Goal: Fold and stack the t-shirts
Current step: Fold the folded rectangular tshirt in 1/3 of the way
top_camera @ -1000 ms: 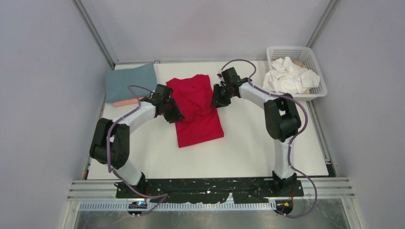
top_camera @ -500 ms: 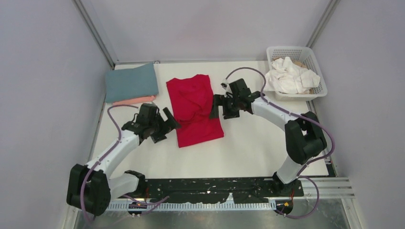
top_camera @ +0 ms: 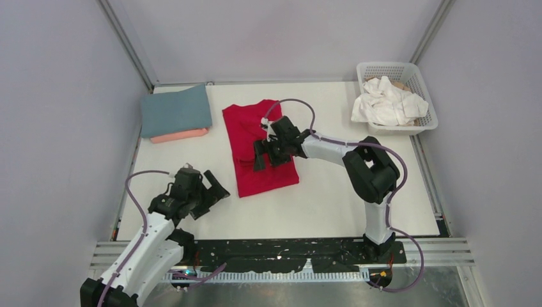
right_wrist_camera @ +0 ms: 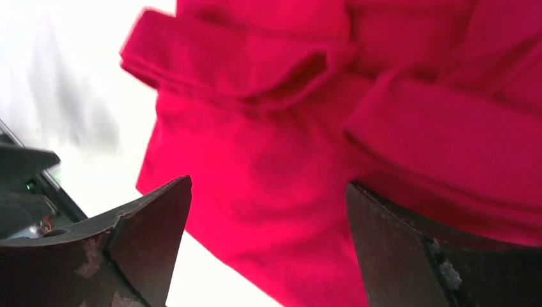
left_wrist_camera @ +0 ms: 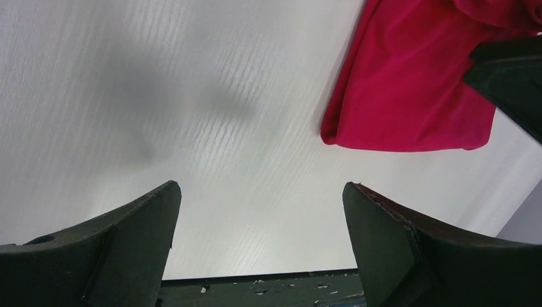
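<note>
A bright red t-shirt (top_camera: 246,137) lies partly folded mid-table, a rolled fold (right_wrist_camera: 255,64) across it. My right gripper (top_camera: 262,155) hovers over its middle, open, red cloth (right_wrist_camera: 287,160) below the jaws and nothing between them (right_wrist_camera: 268,184). My left gripper (top_camera: 214,194) is open and empty near the table's front left, apart from the shirt's near corner (left_wrist_camera: 409,96); bare table shows between its fingers (left_wrist_camera: 261,187). A folded blue-grey t-shirt (top_camera: 176,110) rests on a salmon pink one (top_camera: 181,135) at the back left. White t-shirts (top_camera: 387,102) fill the basket.
The white lattice basket (top_camera: 427,86) stands at the back right corner. Grey walls and metal frame rails enclose the white table (top_camera: 332,192). The black base rail (left_wrist_camera: 255,288) runs along the near edge. The right gripper's dark body (left_wrist_camera: 511,77) shows in the left wrist view.
My left arm has drawn back from the red shirt's left edge to the front left. The right gripper has moved left from the shirt's right edge to over its middle.
</note>
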`<act>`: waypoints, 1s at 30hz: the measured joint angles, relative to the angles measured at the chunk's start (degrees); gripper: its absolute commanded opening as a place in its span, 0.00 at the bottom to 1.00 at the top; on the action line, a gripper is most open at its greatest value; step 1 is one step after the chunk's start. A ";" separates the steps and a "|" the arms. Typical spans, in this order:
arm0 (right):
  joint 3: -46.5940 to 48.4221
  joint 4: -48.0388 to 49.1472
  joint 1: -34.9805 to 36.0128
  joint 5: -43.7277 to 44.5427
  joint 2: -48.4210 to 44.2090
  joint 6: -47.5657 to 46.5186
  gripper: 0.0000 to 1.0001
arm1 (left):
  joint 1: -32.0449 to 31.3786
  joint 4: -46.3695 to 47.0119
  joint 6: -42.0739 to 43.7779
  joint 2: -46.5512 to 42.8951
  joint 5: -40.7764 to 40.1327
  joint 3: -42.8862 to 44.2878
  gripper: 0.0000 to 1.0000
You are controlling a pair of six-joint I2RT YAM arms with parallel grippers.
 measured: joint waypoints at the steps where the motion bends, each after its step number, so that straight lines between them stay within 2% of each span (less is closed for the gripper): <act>1: 0.83 0.79 0.00 0.92 0.52 -0.09 0.95 | -0.02 -0.26 -0.11 -0.68 -0.11 -0.28 0.99; 6: 7.52 3.63 0.00 5.20 4.81 -1.33 0.95 | 0.00 -0.48 -0.48 -1.97 0.37 -1.81 1.00; 16: 30.01 2.25 -0.92 10.73 20.24 -3.80 0.95 | 0.00 -0.13 -0.63 -1.11 2.54 -2.32 1.00; 20: 34.60 0.63 -1.36 12.39 19.39 -5.86 0.95 | -0.02 1.73 -0.70 -0.87 4.39 -2.84 1.00; 22: 31.65 1.03 -1.55 13.53 15.43 -6.34 0.95 | -0.02 3.41 -1.11 0.09 5.18 -3.13 1.00; 25: 17.99 3.21 -1.97 15.67 2.95 -5.90 0.95 | -0.07 7.13 -1.57 2.99 6.21 -3.15 0.98; 30: -7.23 5.01 -4.42 16.17 -20.61 -0.52 0.95 | -1.75 15.04 -2.43 12.31 7.23 -2.71 0.81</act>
